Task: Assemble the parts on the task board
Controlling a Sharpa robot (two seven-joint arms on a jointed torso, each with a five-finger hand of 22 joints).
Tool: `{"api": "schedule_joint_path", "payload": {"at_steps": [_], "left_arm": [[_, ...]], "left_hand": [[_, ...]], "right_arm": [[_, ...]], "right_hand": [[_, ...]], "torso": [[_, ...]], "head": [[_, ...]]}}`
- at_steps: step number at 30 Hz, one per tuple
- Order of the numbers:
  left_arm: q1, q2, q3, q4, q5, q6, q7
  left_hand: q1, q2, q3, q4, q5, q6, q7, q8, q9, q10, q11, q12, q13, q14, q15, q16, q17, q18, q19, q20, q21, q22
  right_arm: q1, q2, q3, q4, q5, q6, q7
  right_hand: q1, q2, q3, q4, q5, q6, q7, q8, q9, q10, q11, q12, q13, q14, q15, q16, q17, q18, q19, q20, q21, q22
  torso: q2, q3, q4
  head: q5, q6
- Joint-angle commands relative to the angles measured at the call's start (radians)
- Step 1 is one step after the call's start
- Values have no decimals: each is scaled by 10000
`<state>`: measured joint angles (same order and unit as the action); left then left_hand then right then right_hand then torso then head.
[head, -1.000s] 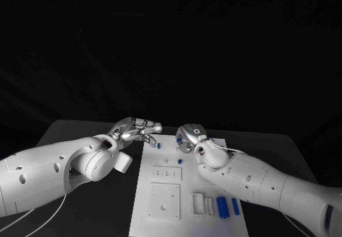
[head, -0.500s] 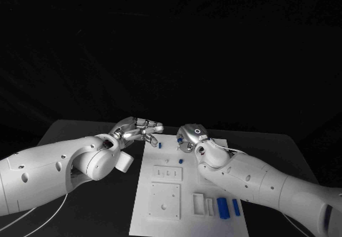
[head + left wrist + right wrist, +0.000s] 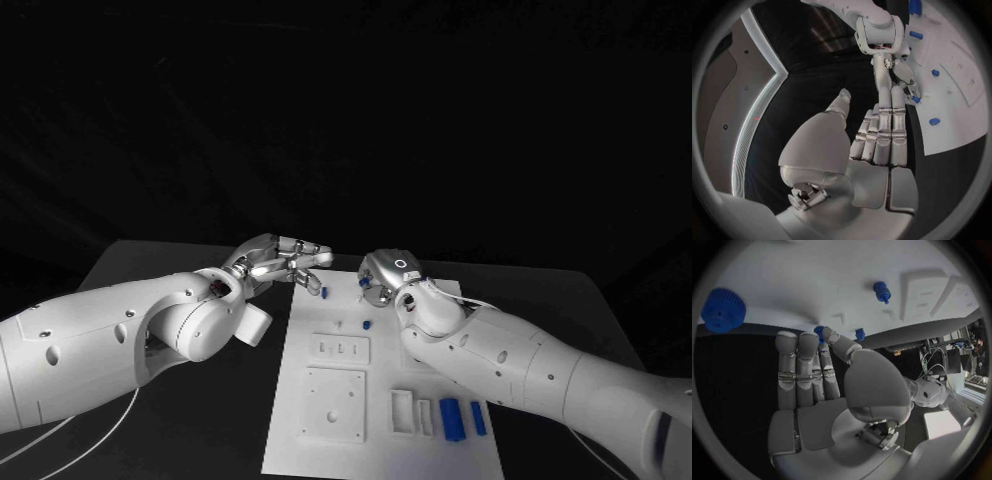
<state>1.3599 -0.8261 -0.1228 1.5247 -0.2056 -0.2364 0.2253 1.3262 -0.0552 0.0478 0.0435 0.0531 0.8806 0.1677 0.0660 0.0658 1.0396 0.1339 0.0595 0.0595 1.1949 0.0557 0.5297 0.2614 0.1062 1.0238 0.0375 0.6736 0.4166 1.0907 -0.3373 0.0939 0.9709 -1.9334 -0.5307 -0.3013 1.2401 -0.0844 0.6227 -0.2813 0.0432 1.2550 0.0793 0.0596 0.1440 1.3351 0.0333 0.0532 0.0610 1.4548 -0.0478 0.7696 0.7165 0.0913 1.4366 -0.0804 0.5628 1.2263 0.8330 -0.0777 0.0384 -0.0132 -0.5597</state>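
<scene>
Head view: the white task board (image 3: 378,400) lies in the middle of the black table (image 3: 159,265), running from 6 o'clock up toward the centre. The left hand (image 3: 277,262) sits at the board's far left corner, fingers side by side and slightly curled, holding nothing. The right hand (image 3: 387,275) sits at the far end just right of it, its back to the camera; in the right wrist view its fingers (image 3: 807,367) are curled, the thumb and fingertips closed on a small blue part (image 3: 819,330). A blue gear (image 3: 722,309) and a blue peg (image 3: 882,291) rest on the board. Two blue bars (image 3: 462,416) lie at 5 o'clock.
</scene>
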Motion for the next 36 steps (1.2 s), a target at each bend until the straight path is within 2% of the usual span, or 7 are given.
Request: {"api": "schedule_joint_path", "payload": {"at_steps": [1, 8, 16, 24, 31, 35, 36], "left_arm": [[18, 32, 11, 25, -39, 157, 14], [29, 44, 11, 41, -55, 150, -12], [83, 17, 11, 38, -58, 96, -27], [106, -41, 10, -15, -58, 80, -18], [108, 3, 9, -380, -411, 413, 127], [108, 33, 9, -629, -716, 688, 257], [107, 42, 9, -688, -753, 792, 301]], "left_hand": [[-27, 43, -34, -46, -26, -68, -7, -36, -8, -72, -27, 33, 5, -67, -4, 25, -10, 66, -34, -7, 44, -9], [-19, 48, -35, -58, -25, -82, -6, -39, -10, -78, -26, 32, 5, -60, -6, 29, -9, 67, -28, -9, 52, -15], [-42, 51, -44, -47, -26, -87, -2, -38, -9, -76, -24, 33, 5, -49, -5, 39, -4, 70, -20, -9, 59, -19], [-42, 51, -44, -47, -26, -87, -2, -38, -9, -76, -24, 33, 5, -49, -5, 39, -4, 70, -20, -9, 59, -19], [-20, 31, -38, -62, -27, -278, -4, -59, -28, -164, -14, 22, 3, -71, -1, 33, -6, 67, -33, -6, 50, -35], [-50, -42, -24, -2, -39, -647, -43, -71, -47, -457, -4, 27, 4, -148, 1, -38, -38, 48, -82, 1, 7, -59], [-17, -129, 84, 123, -40, -665, -49, -65, -40, -470, -9, 28, 3, -110, -5, -110, -77, 27, -65, -13, -34, -92]], "right_arm": [[-35, -5, -19, -87, 192, 373, 31], [-20, -9, -19, -62, 499, 384, 139], [2, -161, -19, 225, 700, 260, 139], [67, -862, 34, 1222, 741, 179, 2], [100, -1833, 406, 2228, 1321, 639, 82], [104, -2172, 532, 2389, 1778, 864, 232], [105, -2244, 553, 2385, 1927, 918, 281]], "right_hand": [[-104, -19, -50, 62, 47, -280, 86, 9, -88, -345, 57, 42, -11, -53, 0, -85, -33, 42, 57, 37, -255, -46], [-492, -586, 114, 161, 43, -1383, 369, 13, -632, -1662, 461, 41, -25, -37, 288, -126, -95, 211, 84, 301, -756, -252], [-503, -930, -359, 599, 43, -1754, 459, 32, -792, -2032, 551, 47, -19, 19, 333, -281, -319, 376, 276, 406, -1412, -691], [-437, -969, -54, 738, 44, -1623, 419, 50, -783, -1910, 519, 58, -15, 32, 316, -259, -397, 357, 400, 393, -1523, -744], [-398, -905, 593, 740, 67, -1308, 328, 27, -782, -992, 294, 46, -4, 14, 164, -136, -405, 290, 438, 280, -1249, -484], [-386, -929, 656, 729, 115, -1531, 358, 31, -787, -663, 213, 48, 23, -9, 85, -74, -379, 243, 430, 202, -1060, -315], [-392, -964, 597, 734, 101, -1621, 363, 29, -792, -439, 147, 112, 61, -19, 49, -58, -365, 227, 429, 182, -1035, -281]], "torso": [[-3, -5, 1], [-4, -4, -7], [-9, 20, -56], [-81, 122, -217], [-207, 251, -378], [-279, 329, -489], [-279, 329, -489]], "head": [[-2, 4], [26, 16], [55, 38], [187, 60], [257, 91], [311, 98], [311, 98]]}}
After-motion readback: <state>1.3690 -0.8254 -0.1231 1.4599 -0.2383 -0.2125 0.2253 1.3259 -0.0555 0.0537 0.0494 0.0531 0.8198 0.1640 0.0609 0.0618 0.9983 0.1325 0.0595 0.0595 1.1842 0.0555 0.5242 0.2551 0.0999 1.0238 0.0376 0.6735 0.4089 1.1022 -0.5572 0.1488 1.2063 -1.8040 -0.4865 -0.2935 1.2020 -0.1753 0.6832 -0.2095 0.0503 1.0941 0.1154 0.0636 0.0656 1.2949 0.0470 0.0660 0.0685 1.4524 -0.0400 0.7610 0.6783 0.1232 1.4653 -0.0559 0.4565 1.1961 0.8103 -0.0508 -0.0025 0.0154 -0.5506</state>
